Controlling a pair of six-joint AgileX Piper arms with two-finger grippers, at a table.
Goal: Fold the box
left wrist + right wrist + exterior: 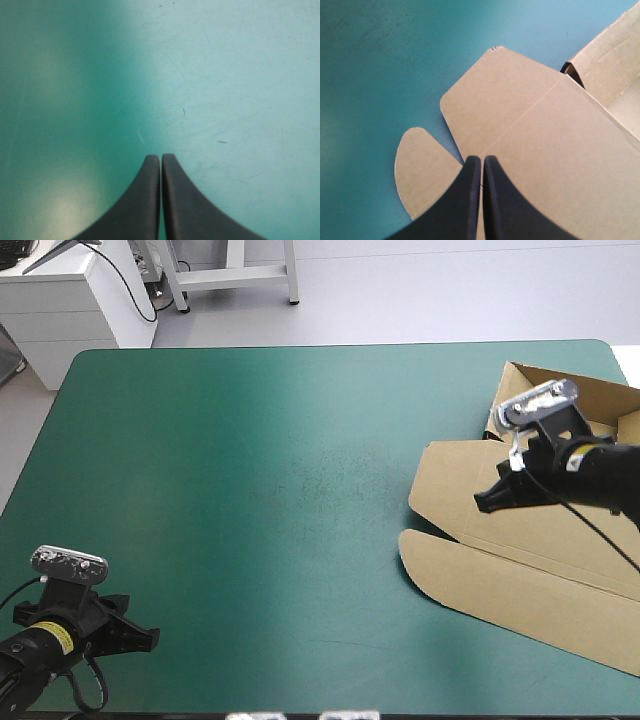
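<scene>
The right gripper (481, 159) is holding its black fingers pressed together, the brown box (545, 130) lying under and ahead of it, its lid flat and a raised wall beyond. The left gripper (160, 157) is likewise sitting closed, with the bare teal-green cover (225, 75) ahead.

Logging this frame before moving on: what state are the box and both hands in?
Brown cut-board box: walls raised at far end, lid and flaps lying flat.
Right hand, two black fin-shaped fingers: shut, over the flat lid.
Left hand, likewise: shut, over bare teal-green cover.
</scene>
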